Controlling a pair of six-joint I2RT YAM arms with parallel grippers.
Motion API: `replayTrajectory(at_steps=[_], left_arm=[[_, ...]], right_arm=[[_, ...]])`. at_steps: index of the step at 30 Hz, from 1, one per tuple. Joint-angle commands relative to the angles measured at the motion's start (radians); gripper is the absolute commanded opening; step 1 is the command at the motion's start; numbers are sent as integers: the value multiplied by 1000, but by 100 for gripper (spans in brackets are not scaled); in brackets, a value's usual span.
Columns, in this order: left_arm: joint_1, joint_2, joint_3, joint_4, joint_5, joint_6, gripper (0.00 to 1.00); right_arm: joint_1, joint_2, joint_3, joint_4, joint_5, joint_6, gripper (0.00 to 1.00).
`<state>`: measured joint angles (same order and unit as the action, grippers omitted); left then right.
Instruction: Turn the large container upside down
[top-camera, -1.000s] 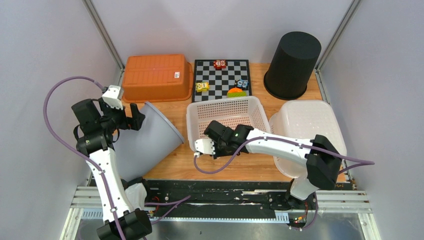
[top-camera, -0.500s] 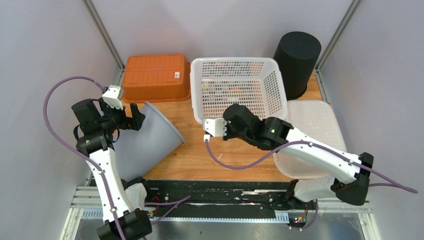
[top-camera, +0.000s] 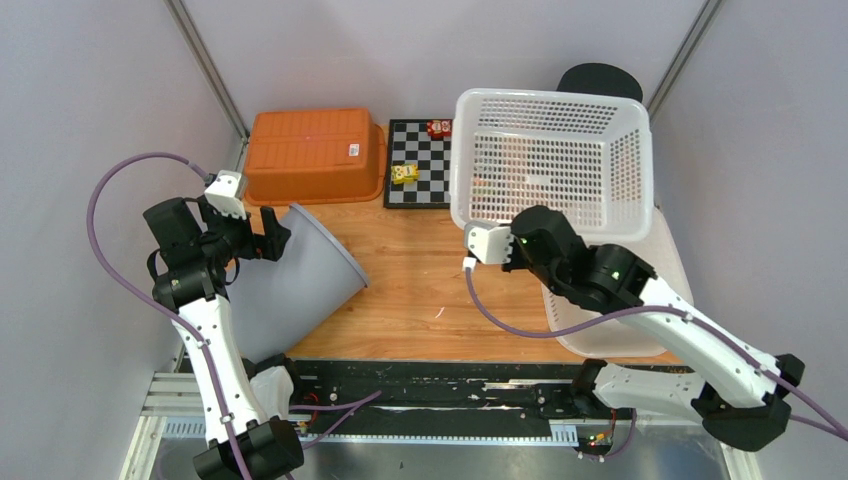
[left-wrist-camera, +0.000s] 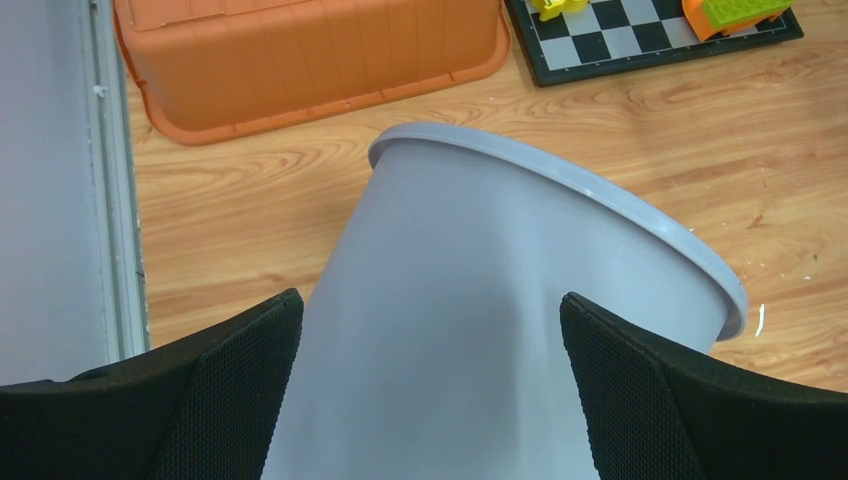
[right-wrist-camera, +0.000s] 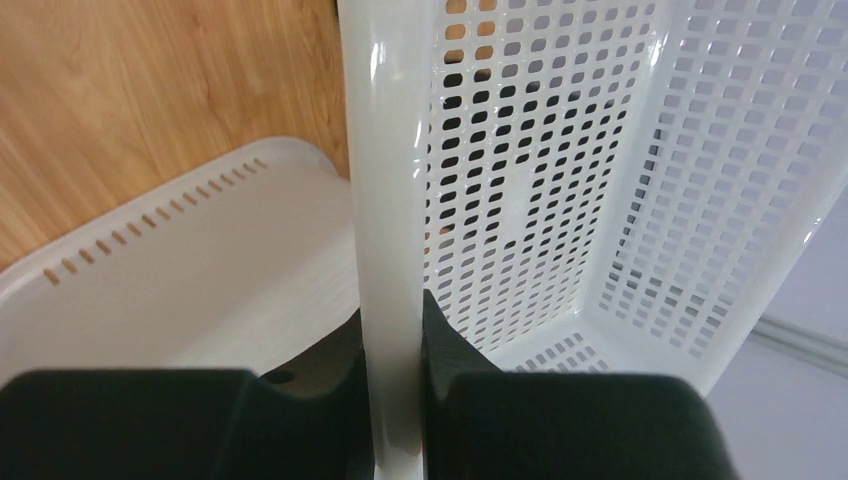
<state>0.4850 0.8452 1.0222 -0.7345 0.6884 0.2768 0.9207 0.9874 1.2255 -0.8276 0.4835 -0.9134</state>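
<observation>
The wooden surface (top-camera: 420, 290) carries everything; the white perforated basket (top-camera: 545, 150) hangs above its far right part, tipped with its mouth towards the arms, over a white tub (top-camera: 572, 322) and part of a chessboard (top-camera: 418, 170); a grey bin (top-camera: 290, 275) lies on its side near left; an orange tub (top-camera: 312, 150) sits inverted behind it; the right claw (right-wrist-camera: 392, 350) pinches the basket's rim; the left claw (left-wrist-camera: 430, 330) is spread wide above the grey bin.
</observation>
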Motion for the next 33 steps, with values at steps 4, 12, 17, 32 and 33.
replayTrajectory(at_steps=[4, 12, 17, 32, 33], left_arm=[[6, 9, 2, 17, 17, -8, 100], [5, 8, 1, 14, 19, -8, 100], [5, 8, 1, 14, 20, -8, 100], [6, 7, 1, 12, 21, -5, 100], [6, 7, 1, 12, 21, -5, 100]], right_arm=[[-111, -111, -17, -218, 7, 12, 2], [-204, -185, -66, -343, -48, 8, 2], [-286, -224, -90, -376, -90, -37, 2], [-530, -239, -112, -385, -273, -172, 2], [-531, -239, -114, -385, -276, -172, 3]])
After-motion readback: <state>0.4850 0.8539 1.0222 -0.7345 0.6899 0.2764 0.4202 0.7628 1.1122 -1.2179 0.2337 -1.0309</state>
